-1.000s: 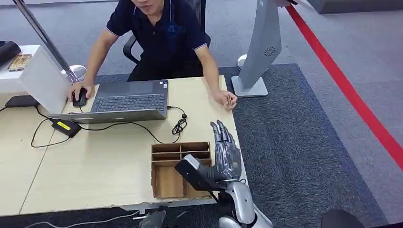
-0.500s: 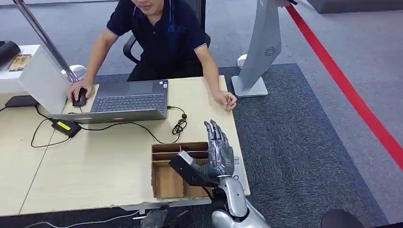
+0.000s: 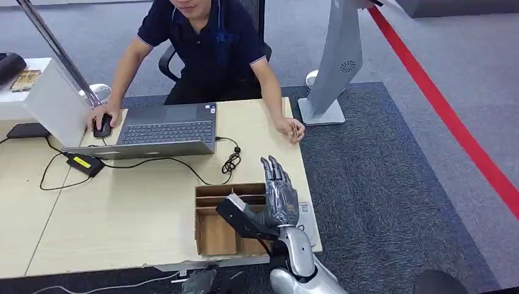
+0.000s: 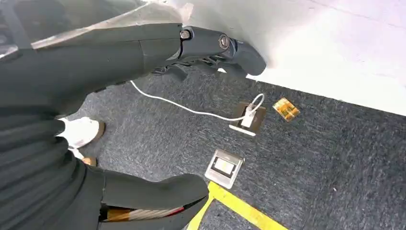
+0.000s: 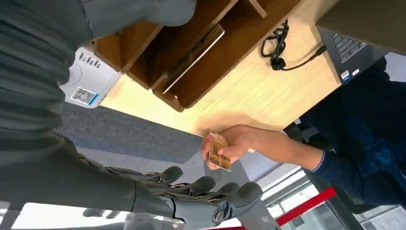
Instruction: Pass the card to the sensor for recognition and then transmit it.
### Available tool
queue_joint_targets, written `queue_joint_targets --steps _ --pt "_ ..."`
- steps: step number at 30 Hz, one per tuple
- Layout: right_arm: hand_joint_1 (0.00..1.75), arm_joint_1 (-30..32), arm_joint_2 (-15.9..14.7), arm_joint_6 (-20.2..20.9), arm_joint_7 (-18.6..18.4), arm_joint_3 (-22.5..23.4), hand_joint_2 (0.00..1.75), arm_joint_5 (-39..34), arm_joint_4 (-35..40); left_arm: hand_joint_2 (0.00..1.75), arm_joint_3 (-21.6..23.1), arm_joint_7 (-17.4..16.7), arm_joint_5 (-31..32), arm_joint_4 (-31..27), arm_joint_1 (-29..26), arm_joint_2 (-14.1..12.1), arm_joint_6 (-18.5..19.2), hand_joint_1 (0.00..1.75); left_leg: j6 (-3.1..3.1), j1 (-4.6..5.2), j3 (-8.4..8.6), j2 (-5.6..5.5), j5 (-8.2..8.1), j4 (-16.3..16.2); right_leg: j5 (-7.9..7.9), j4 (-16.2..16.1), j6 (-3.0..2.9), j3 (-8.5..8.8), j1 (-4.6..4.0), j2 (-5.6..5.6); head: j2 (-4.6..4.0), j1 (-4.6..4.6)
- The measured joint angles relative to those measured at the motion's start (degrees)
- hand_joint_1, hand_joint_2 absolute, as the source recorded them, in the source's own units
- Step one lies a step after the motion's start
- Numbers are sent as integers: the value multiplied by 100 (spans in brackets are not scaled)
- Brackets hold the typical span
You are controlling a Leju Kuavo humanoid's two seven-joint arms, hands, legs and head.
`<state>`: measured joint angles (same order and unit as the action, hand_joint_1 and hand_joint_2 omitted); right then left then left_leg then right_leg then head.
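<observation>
Right robot hand (image 3: 278,193) shifted left over tray (image 3: 208,236); card (image 5: 219,151) likely in person's hand (image 5: 234,143).

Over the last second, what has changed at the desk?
The robot's right hand, open with fingers spread, has drifted left and slightly forward, away from the robot, over the brown wooden divided organizer box. It took hold of nothing. The person's hand with the card, the grey laptop and black cable stayed put.

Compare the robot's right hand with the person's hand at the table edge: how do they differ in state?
The robot's right hand holds nothing, its fingers straight and apart, raised above the wooden organizer. The person's hand grips a brown card and rests on the table. Both are at the same end of the table.
</observation>
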<state>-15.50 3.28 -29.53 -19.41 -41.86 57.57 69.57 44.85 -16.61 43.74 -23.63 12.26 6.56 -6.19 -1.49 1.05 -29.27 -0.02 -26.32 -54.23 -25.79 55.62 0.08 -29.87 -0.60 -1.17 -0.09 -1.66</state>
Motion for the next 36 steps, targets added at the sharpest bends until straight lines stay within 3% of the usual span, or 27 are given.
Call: queue_joint_targets --steps 26,32,34,36 --pt "0 -21 15 -11 -46 -2 175 -26 -188 175 0 15 52 0 3 0 0 0 0 0 1 0 0 0 0 0 0 0 0 0 0 -2" --pt "10 -21 15 -11 -46 -2 175 -46 -212 175 0 20 68 0 4 0 0 0 0 0 1 0 0 0 0 0 0 0 0 0 0 0" --pt "23 -22 15 -13 -46 -2 175 -50 -214 175 0 22 70 0 4 0 0 0 0 0 0 0 0 0 0 0 0 0 0 0 0 0" --pt "14 -22 15 -13 -46 -2 175 -61 -227 175 0 24 70 2 4 0 0 0 0 0 1 0 0 0 0 0 0 0 0 0 0 -2"
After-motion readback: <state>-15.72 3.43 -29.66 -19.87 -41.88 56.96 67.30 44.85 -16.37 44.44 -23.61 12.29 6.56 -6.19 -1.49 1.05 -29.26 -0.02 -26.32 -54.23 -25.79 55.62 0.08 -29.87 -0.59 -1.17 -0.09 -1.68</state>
